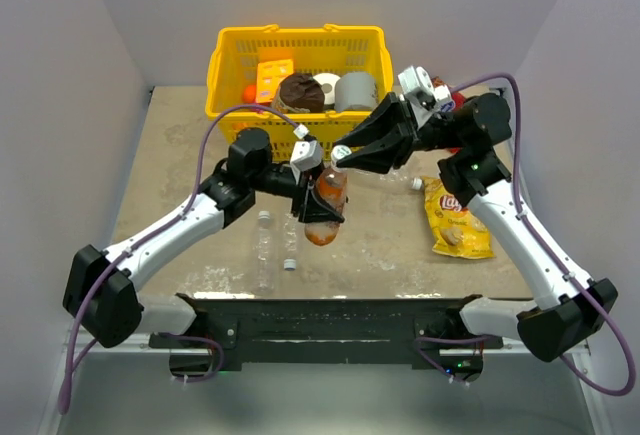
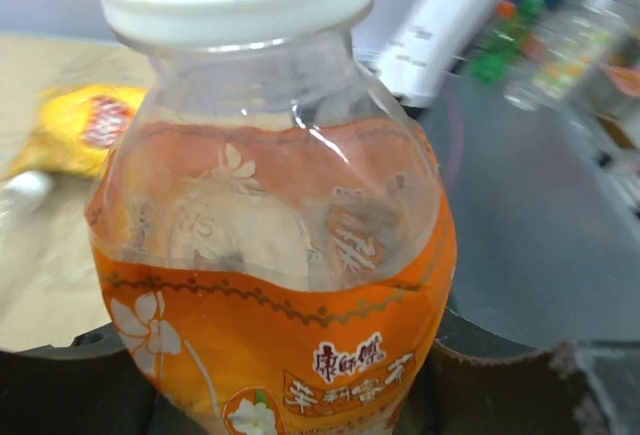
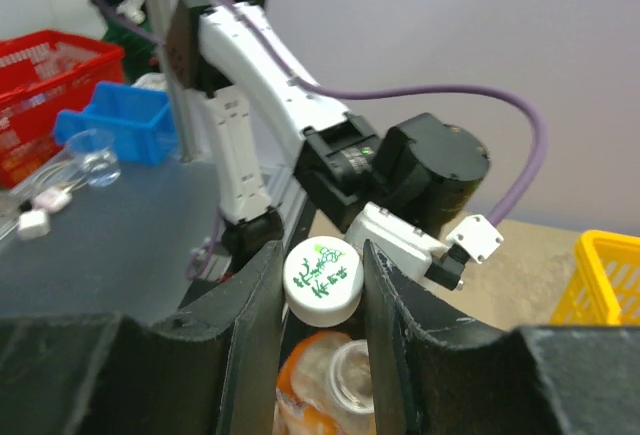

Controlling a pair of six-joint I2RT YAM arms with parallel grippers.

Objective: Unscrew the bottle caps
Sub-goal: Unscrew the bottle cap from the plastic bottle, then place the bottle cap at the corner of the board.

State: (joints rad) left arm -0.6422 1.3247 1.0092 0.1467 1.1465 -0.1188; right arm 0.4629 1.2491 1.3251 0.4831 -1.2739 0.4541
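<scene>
The orange-drink bottle (image 1: 326,217) is held upright above the table by my left gripper (image 1: 318,200), which is shut on its labelled body (image 2: 280,285). Its mouth (image 3: 352,380) is open, with only a white neck ring (image 2: 230,5) left on it. My right gripper (image 1: 342,158) is shut on the bottle's white cap (image 3: 322,280), which has green print on top, and holds it just above and apart from the mouth. Two clear bottles (image 1: 264,247) (image 1: 290,240) lie on the table under the left arm. A third clear bottle (image 1: 395,180) lies under the right arm.
A yellow basket (image 1: 225,55) with rolls, a grey can and other items stands at the back. A yellow chips bag (image 1: 457,217) lies at the right, also in the left wrist view (image 2: 75,125). A small whitish cap (image 1: 288,264) is still on the end of a clear bottle.
</scene>
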